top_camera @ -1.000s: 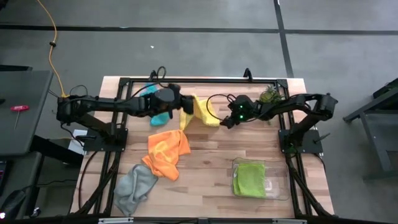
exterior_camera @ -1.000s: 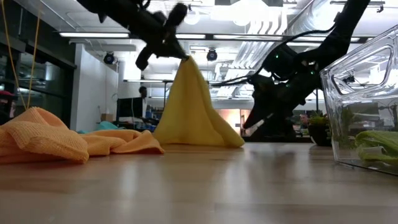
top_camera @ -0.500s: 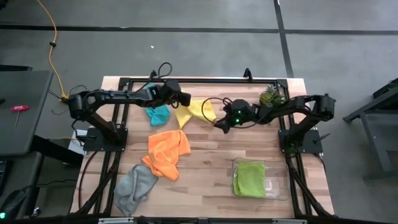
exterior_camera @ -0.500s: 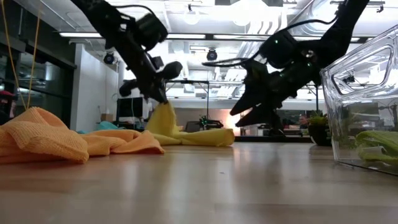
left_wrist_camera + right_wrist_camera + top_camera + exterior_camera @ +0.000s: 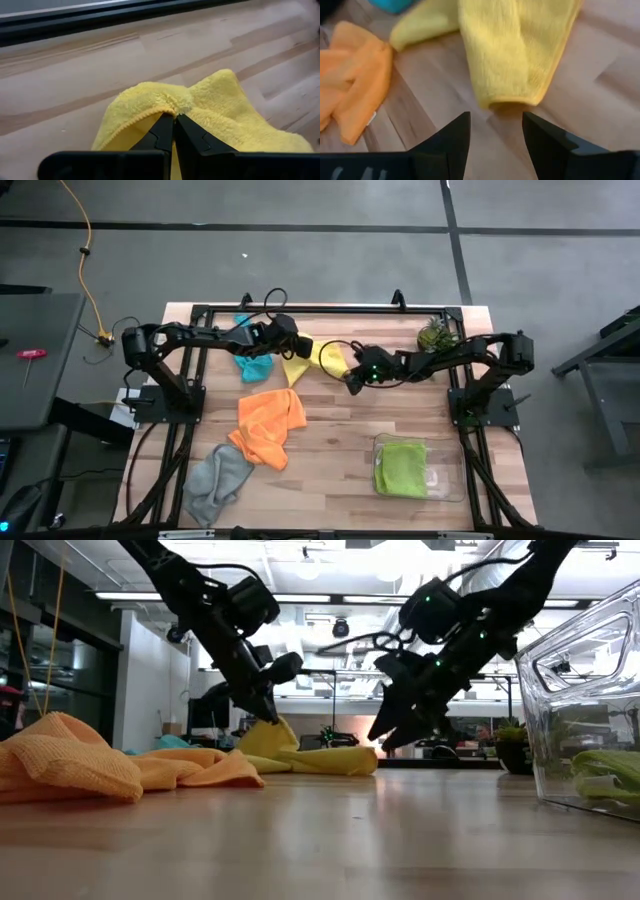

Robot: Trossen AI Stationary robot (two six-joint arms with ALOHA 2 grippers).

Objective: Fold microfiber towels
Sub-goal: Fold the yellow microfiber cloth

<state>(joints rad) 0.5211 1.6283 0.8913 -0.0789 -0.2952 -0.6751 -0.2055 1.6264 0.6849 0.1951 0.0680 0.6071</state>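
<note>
The yellow towel (image 5: 318, 361) lies slumped on the wooden table at the far middle; it also shows in the low view (image 5: 310, 756). My left gripper (image 5: 293, 346) is shut on its raised end. My right gripper (image 5: 350, 383) is open and empty, just above the table by the towel's folded right end (image 5: 512, 97). The teal towel (image 5: 256, 366) lies bunched to the left of the yellow one. The orange towel (image 5: 267, 426) and the grey towel (image 5: 220, 478) lie crumpled nearer. The lime green towel (image 5: 400, 468) lies folded in the clear tray. My left gripper pinches a raised fold of the yellow towel (image 5: 172, 104) between its two shut fingers, at the towel's left end. The fingers slant down from the table's left. That end stands a little off the table (image 5: 268, 728); the rest lies slack on the wood.
The clear plastic tray (image 5: 452, 480) stands at the near right. A small potted plant (image 5: 433, 334) stands at the far right. Black frame rails run along the table's edges. Bare wood shows at the middle between the yellow towel and the tray.
My left gripper has come down with the yellow towel. The towel hung from it like a tall tent and now lies slumped on the table, only its held end raised. My right gripper, still open, has moved toward the table's left, closer to the towel's right end.
</note>
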